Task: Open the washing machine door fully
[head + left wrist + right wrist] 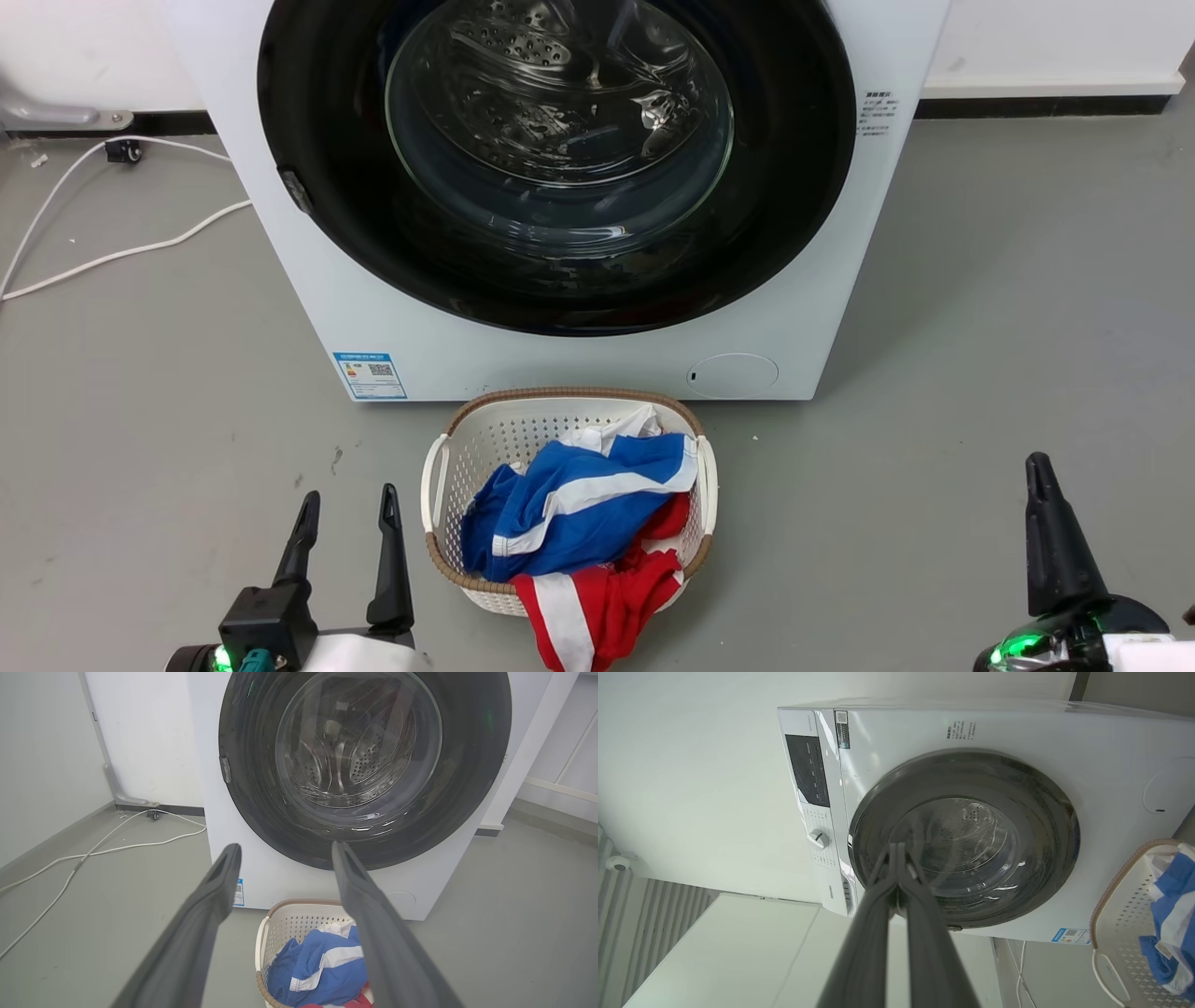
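Grey floor [980,327] before a white wall, with a white washer [597,359] whose black round door [775,233] sits shut, flush with its front.

A basket [439,476] of blue and red clothes [579,504] stands just before the washer. Both arms are low on either side of the basket and well apart from the door, fingers pointing toward the machine. The left gripper [348,493] is spread wide and empty. The right gripper [896,851], rolled onto its side, has its fingers pressed together on nothing. A white cable [121,252] trails at left.
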Available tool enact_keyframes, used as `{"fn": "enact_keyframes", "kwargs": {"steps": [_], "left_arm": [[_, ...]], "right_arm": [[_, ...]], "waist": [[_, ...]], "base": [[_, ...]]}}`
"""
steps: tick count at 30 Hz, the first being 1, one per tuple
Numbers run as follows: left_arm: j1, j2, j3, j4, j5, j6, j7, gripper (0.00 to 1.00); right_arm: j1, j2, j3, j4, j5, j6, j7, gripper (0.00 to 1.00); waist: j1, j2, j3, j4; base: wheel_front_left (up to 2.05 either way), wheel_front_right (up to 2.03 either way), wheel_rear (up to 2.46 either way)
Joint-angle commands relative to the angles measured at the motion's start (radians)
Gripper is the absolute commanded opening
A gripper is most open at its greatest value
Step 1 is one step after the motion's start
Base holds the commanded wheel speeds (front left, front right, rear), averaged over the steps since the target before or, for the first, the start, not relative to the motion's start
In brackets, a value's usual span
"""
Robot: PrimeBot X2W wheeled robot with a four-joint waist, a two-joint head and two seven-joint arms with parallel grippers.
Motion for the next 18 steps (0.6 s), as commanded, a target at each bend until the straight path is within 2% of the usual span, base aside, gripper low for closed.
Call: {"fn": "enact_keyframes", "kwargs": {"steps": [1, 7, 11, 18], "left_arm": [[-0.004, 0.0, 0.003, -0.002, 0.007, 0.003, -0.003, 1.0], [-0.008, 0.0, 0.006, -0.004, 0.011, 0.005, -0.003, 1.0], [-0.01, 0.0, 0.01, -0.007, 0.018, 0.006, -0.003, 1.0], [-0.02, 0.0, 0.012, -0.015, 0.027, 0.011, -0.003, 1.0]], "right_arm": [[0.01, 0.008, -0.01, -0.004, 0.034, 0.0, 0.026, 0.0], [0.028, 0.027, -0.047, 0.006, 0.112, 0.0, 0.141, 0.0], [0.032, 0.038, -0.07, 0.018, 0.102, 0.0, 0.19, 0.0], [0.011, 0.05, -0.109, 0.043, 0.059, 0.0, 0.213, 0.0]], "waist": [[0.0, 0.0, 0.002, 0.001], [0.0, 0.0, 0.008, 0.005], [0.0, 0.0, 0.014, 0.007], [0.0, 0.0, 0.032, 0.013]], "base": [[0.0, 0.0, 0.0], [0.0, 0.0, 0.0], [0.0, 0.0, 0.0], [0.0, 0.0, 0.0]]}}
